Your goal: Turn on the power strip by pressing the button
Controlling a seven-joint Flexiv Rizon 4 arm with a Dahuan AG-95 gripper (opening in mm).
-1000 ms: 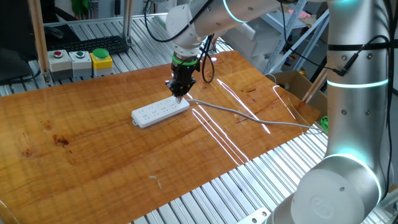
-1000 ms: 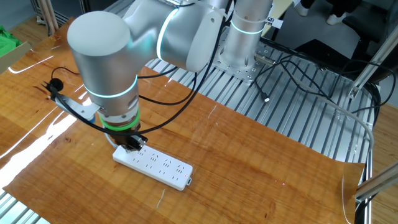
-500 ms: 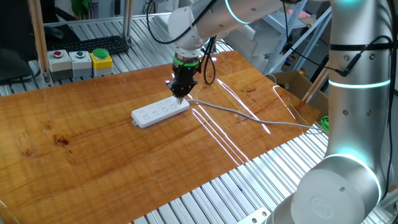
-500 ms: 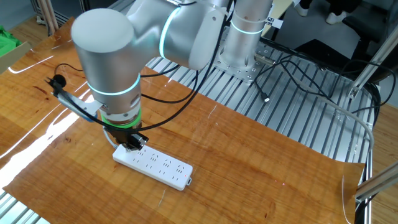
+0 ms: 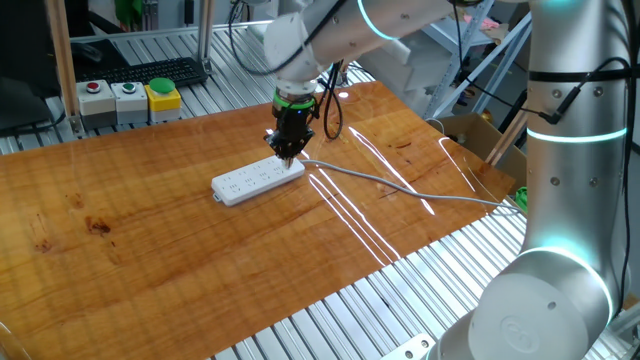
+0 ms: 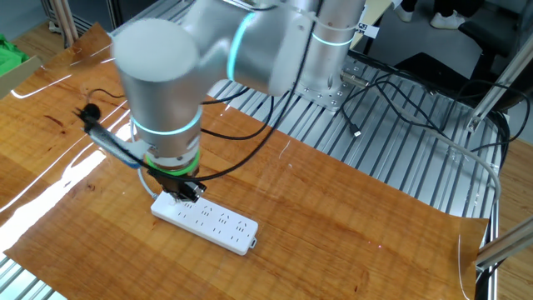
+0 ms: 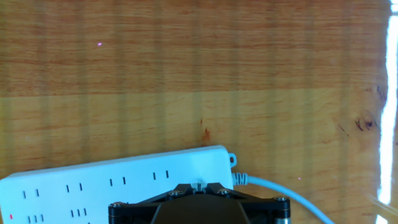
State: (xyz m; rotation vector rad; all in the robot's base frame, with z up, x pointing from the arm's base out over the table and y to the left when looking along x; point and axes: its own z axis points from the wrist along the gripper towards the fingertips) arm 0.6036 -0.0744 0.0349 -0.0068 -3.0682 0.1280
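Flat on the wooden table (image 5: 150, 230) lies the power strip (image 5: 256, 180), a long white plastic bar with rounded corners and smooth, matte faces, its top marked by rows of small dark socket slots. It sits toward the far middle of the tabletop in one fixed view, angled so that its right end points toward the far right. From that end a thin pale grey cable (image 5: 400, 186) runs right across the wood to the table's right edge. In the hand view the strip (image 7: 118, 180) fills the lower left, a tiny red mark shows at its left edge, and the cable (image 7: 280, 190) leaves from a small lug at its right end.

Just above the cable end of the strip hangs the gripper (image 5: 283, 153), black, tapering downward, below a green ring on the wrist. In the other fixed view the gripper (image 6: 179, 195) is over the left end of the strip (image 6: 204, 220). Whether the tips touch the plastic, and whether the fingers are apart or together, I cannot tell: the hand view shows only the dark bolted base of the hand.

The table is glossy, reddish-brown timber with dark knots and bright streaks of reflected light, resting on ribbed aluminium rails. At the far left stand button boxes (image 5: 128, 97) with red and green caps, one box being yellow.

Compared with half a second ago, the gripper sits at the same height and the grey arm has swung a little, while the strip lies where it did.
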